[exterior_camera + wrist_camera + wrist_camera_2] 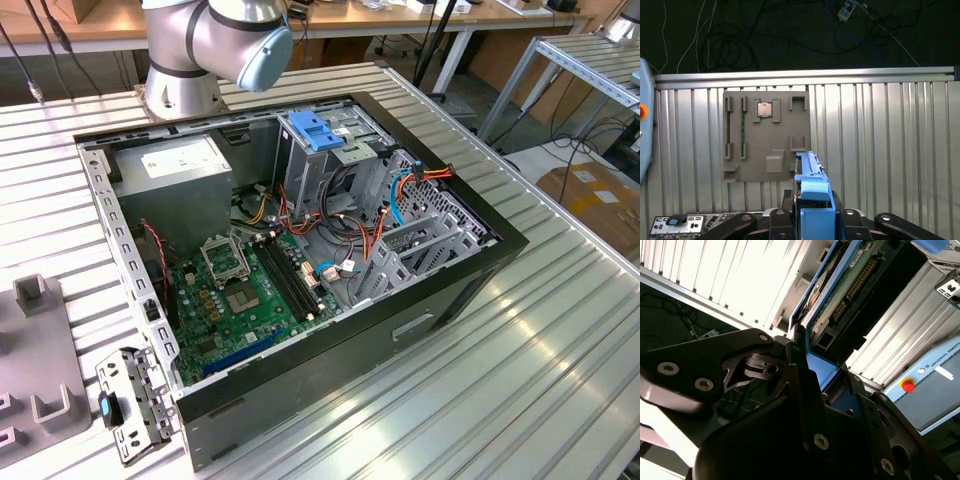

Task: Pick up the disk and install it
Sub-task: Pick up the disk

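Gripper point(813, 212) clamped on the disk point(809, 172), fingers pressing on the two sides of its blue carrier. Disk stands edge-on out of the jaws; the second wrist view shows its green circuit-board face point(849, 282). Held above the ribbed worktop point(880, 150), by the edge of the grey fixture plate point(765, 150). Open computer case point(400, 320) sits mid-worktop

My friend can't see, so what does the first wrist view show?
The black jaws are shut on the blue-framed disk, seen edge-on. Past it a grey tray holding a small chip lies on a ribbed metal table.
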You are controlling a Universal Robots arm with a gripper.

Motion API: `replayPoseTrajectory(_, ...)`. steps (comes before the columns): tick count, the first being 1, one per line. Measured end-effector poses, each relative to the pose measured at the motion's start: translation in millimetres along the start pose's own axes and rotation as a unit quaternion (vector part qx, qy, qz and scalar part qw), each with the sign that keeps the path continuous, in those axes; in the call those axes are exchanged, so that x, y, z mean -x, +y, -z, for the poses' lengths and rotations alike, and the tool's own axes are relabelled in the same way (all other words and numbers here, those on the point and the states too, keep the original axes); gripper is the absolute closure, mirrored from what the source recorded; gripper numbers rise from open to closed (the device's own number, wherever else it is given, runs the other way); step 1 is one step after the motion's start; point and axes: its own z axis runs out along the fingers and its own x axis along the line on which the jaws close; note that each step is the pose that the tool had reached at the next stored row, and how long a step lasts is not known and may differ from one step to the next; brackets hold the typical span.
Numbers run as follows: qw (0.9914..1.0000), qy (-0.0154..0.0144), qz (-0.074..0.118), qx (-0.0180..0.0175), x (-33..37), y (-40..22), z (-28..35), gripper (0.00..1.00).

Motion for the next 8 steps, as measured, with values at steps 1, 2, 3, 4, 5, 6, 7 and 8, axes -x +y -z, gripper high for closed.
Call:
replayPoseTrajectory(1,1.00000,0.0000,0.000,0.0000,0.0,-1.0,0.0,0.63)
replayPoseTrajectory(2,1.00000,0.0000,0.000,0.0001,0.2,-3.5,0.0,0.63)
replayPoseTrajectory(3,1.00000,0.0000,0.000,0.0001,0.2,-6.2,0.1,0.63)
replayPoseTrajectory(4,1.00000,0.0000,0.000,0.0001,0.3,-8.2,0.1,0.63)
replayPoseTrajectory(5,1.00000,0.0000,0.000,0.0002,0.4,-9.4,0.1,0.63)
replayPoseTrajectory(6,1.00000,0.0000,0.000,0.0002,0.4,-10.6,0.2,0.63)
replayPoseTrajectory(7,1.00000,0.0000,0.000,0.0003,0.5,-12.6,0.2,0.63)
replayPoseTrajectory(8,1.00000,0.0000,0.000,0.0003,0.6,-13.7,0.2,0.63)
